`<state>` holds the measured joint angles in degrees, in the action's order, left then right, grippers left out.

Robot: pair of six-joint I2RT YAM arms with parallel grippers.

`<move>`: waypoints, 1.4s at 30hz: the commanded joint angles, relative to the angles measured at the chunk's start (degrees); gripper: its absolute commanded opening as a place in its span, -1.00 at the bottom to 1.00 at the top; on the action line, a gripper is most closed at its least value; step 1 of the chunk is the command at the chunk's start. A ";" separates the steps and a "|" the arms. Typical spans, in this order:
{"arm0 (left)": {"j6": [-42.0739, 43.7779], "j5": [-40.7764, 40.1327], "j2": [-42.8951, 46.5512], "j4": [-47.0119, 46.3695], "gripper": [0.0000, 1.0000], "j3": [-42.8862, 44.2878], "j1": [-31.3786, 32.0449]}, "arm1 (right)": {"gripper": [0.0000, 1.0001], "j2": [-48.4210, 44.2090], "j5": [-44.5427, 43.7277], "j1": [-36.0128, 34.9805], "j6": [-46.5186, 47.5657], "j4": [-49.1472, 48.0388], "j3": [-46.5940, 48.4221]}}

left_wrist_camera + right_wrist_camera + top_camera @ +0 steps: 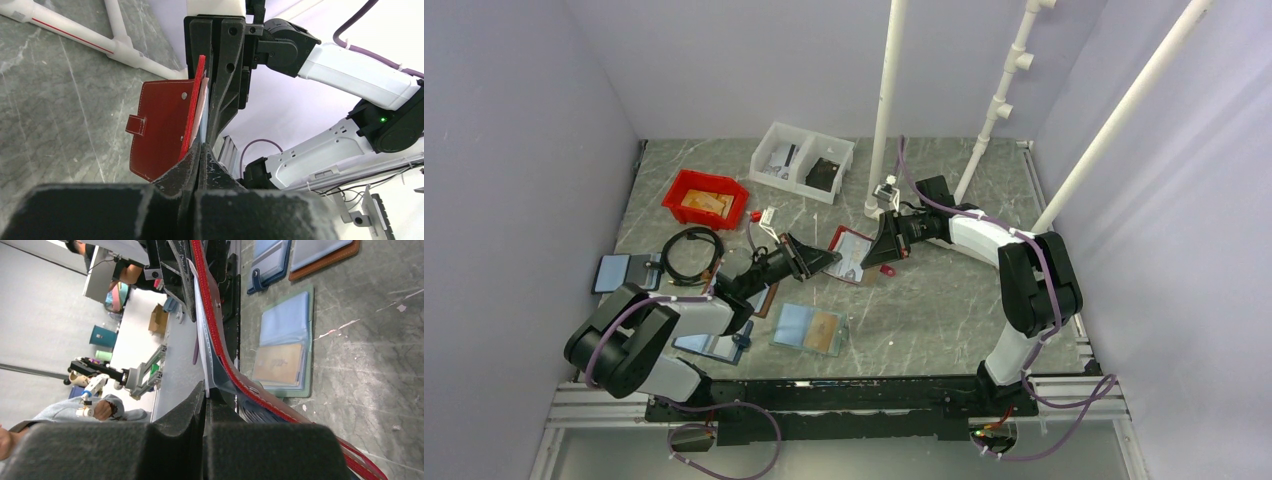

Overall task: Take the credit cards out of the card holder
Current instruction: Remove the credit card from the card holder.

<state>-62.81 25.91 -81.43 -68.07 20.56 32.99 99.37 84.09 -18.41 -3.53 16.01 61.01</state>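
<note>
Left jaws and right jaws (both pinched tight) clamp the card holder [160,125].

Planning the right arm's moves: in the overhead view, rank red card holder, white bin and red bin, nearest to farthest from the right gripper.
1. Red card holder, centre, pinched by the right gripper.
2. White bin, back, slightly left.
3. Red bin, far left.
</note>
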 commanded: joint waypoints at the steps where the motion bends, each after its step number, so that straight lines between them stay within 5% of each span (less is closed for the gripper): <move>1: -0.83 3.34 0.77 -3.42 -1.00 1.52 -0.66 | -1.00 0.02 1.01 0.40 1.68 -0.59 1.92; 18: -0.22 3.93 6.04 -0.10 -0.96 -0.16 -3.44 | -1.00 0.93 -0.28 0.40 5.75 3.33 3.04; 23: 8.54 3.49 14.58 21.68 -0.04 1.89 -4.43 | -1.00 1.16 -1.73 0.40 10.12 8.25 4.35; 27: 20.45 -1.59 26.46 45.85 0.51 5.46 -4.43 | -1.00 1.52 -2.63 0.10 12.87 10.91 5.40; 30: 24.71 -4.36 32.72 51.84 0.89 5.12 -4.43 | -1.00 1.91 -3.16 -0.65 14.69 12.89 6.13; 42: 22.21 7.78 21.05 38.15 0.80 5.95 -4.43 | -1.00 2.56 -2.80 -2.36 21.14 18.96 8.17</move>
<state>-40.07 28.67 -57.65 -21.98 24.36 28.69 101.84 79.29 -20.34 13.76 33.04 66.37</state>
